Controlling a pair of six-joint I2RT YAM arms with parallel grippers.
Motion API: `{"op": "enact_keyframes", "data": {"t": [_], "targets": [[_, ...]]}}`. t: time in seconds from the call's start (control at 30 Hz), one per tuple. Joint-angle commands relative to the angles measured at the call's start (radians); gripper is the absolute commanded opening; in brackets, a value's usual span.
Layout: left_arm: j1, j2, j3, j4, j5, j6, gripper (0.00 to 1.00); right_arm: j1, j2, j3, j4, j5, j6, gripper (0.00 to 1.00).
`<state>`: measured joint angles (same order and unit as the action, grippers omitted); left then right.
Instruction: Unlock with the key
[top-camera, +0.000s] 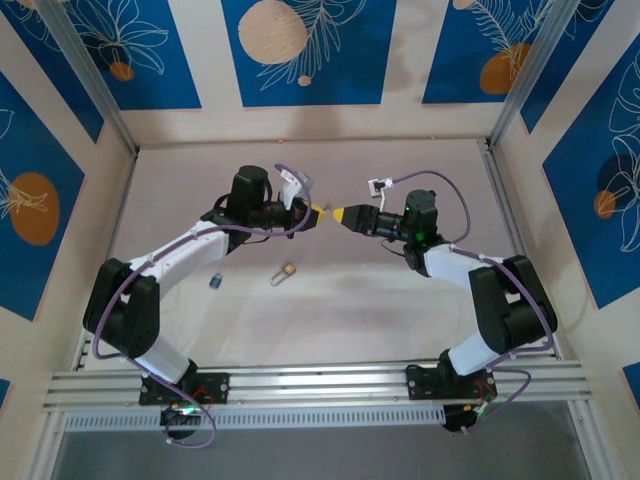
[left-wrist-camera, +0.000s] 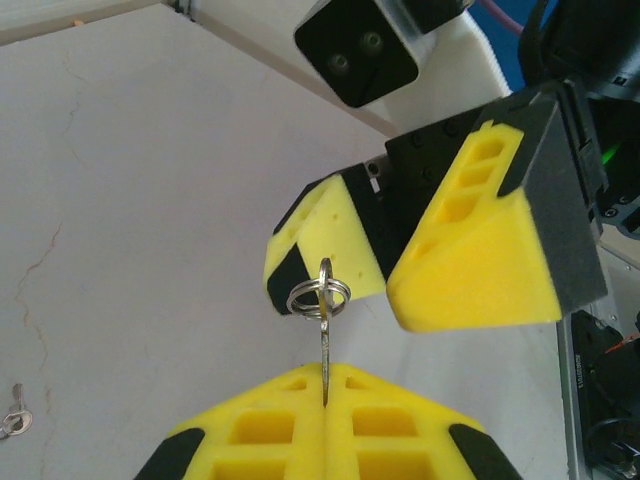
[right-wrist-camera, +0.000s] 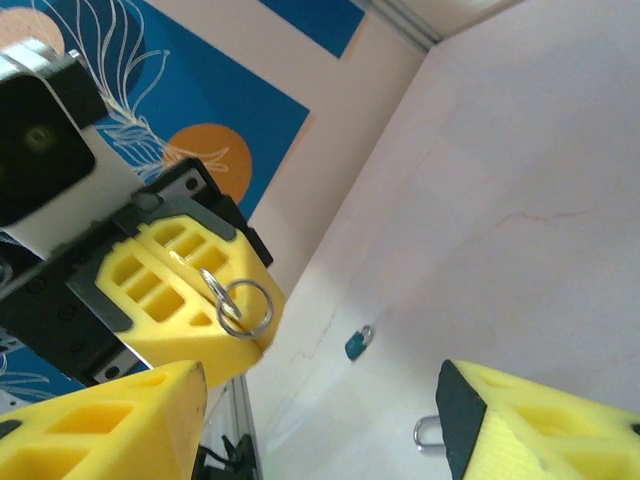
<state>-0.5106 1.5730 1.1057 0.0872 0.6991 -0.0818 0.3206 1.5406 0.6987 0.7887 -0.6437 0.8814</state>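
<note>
The left gripper (left-wrist-camera: 325, 400) is clamped tight on a thin silvery blade (left-wrist-camera: 325, 352), which stands up from the seam between its yellow fingers and carries a split ring (left-wrist-camera: 319, 297) at its free end. Facing it almost tip to tip above the middle of the table (top-camera: 400, 320), the right gripper (right-wrist-camera: 320, 390) holds nothing, its jaws standing well apart. Seen from the left wrist, the ring hangs just in front of one of the right gripper's fingers (left-wrist-camera: 325, 235); whether the two are touching cannot be told.

A small padlock, picked out by its dark blue body, lies flat on the pale tabletop, well apart from both grippers. In the overhead view it sits towards the near side of the table, close by the left arm's white forearm (top-camera: 185, 248). A small brass padlock (top-camera: 286, 272) rests near the blue one, on its right, and does not touch it. Blue panels printed with orange discs and white leaves (top-camera: 300, 45) wall in the work area.
</note>
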Motion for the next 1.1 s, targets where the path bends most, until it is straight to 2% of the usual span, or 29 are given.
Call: {"op": "enact_keyframes", "data": {"t": [0.0,0.33,0.63,1.07], "targets": [[0.008,0.005,0.001,0.025,0.023,-0.014,0.0,0.015,0.009,0.036,-0.011,-0.028,-0.021,0.66],[0.008,0.004,-0.007,0.022,0.046,-0.019,0.0,0.013,0.046,0.062,0.075,-0.02,0.034,0.63],[0.007,0.007,-0.017,0.039,0.056,-0.035,0.0,0.014,0.078,0.096,0.141,-0.021,0.085,0.53],[0.009,0.026,-0.017,0.06,0.082,-0.059,0.0,0.031,0.096,0.122,0.15,-0.034,0.095,0.26]]}}
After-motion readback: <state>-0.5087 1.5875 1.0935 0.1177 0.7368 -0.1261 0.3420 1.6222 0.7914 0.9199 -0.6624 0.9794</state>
